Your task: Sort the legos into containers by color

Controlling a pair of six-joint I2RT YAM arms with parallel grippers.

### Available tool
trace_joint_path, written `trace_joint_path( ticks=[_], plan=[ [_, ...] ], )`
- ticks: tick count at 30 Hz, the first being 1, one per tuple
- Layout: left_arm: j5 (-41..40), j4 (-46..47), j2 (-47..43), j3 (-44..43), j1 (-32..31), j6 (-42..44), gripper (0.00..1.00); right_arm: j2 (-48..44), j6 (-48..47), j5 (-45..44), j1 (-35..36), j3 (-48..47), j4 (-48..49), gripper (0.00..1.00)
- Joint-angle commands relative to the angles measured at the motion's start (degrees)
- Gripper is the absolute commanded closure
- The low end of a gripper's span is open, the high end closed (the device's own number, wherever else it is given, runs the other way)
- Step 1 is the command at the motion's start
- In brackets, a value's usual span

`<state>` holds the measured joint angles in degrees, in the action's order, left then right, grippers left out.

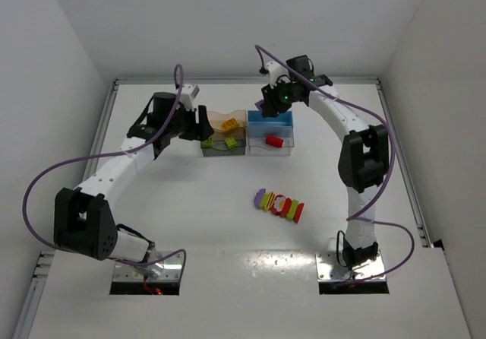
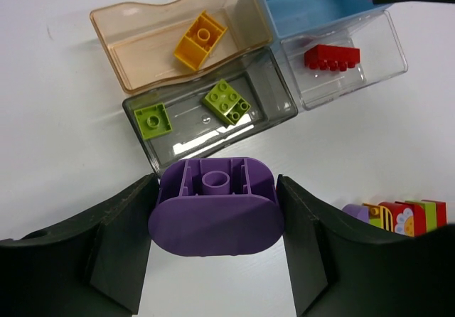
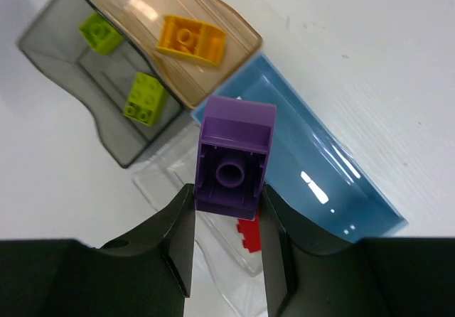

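My left gripper (image 2: pixel 213 224) is shut on a rounded purple lego (image 2: pixel 213 207), held above the table just in front of the dark grey bin (image 2: pixel 281 111). That bin holds two green legos (image 2: pixel 226 101). My right gripper (image 3: pixel 226 217) is shut on a square purple lego (image 3: pixel 233 162), held over the edge between the blue bin (image 3: pixel 313 168) and the clear bin (image 3: pixel 167 185). The clear bin holds a red lego (image 2: pixel 331 56). The tan bin (image 2: pixel 142 47) holds a yellow-orange lego (image 2: pixel 200 40). The four bins sit together at the back centre (image 1: pixel 285 118).
A row of joined legos in purple, green, yellow, red and orange (image 1: pixel 279 204) lies on the white table in front of the bins. White walls close in the table at the back and both sides.
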<state>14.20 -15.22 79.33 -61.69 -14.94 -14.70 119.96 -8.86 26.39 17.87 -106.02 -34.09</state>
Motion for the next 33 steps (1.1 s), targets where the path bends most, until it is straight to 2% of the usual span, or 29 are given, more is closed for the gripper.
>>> trace_joint_path(
  ticks=[1,11,18,25,29,30,33],
  plan=[
    [0.83,2.48,1.00,-3.08,0.17,-1.12,1.00,0.45,-3.87,-2.83,-1.25,-2.53,-0.19,1.00],
    [0.83,3.01,2.14,-4.23,0.17,-1.12,1.00,2.11,-4.94,-3.36,-1.78,-3.06,-0.72,1.00],
    [0.83,3.53,3.90,-5.37,0.17,-1.65,1.00,2.65,-8.88,-5.56,-1.78,-3.06,-1.25,1.00],
    [0.83,4.58,5.13,-6.42,0.17,-2.18,1.00,3.79,-11.08,-8.29,-1.78,-3.06,-1.25,0.84],
    [0.83,4.59,5.66,-6.95,0.17,-2.18,1.00,4.32,-11.09,-9.69,-1.78,-3.06,-1.25,0.66],
    [0.83,5.20,6.18,-7.47,0.17,-2.18,1.00,4.32,-11.09,-9.69,-1.78,-3.06,-1.25,0.56],
    [1.36,5.81,6.89,-8.53,0.17,-2.70,1.00,4.32,-11.09,-10.31,-1.26,-3.06,-0.72,0.39]
  ],
)
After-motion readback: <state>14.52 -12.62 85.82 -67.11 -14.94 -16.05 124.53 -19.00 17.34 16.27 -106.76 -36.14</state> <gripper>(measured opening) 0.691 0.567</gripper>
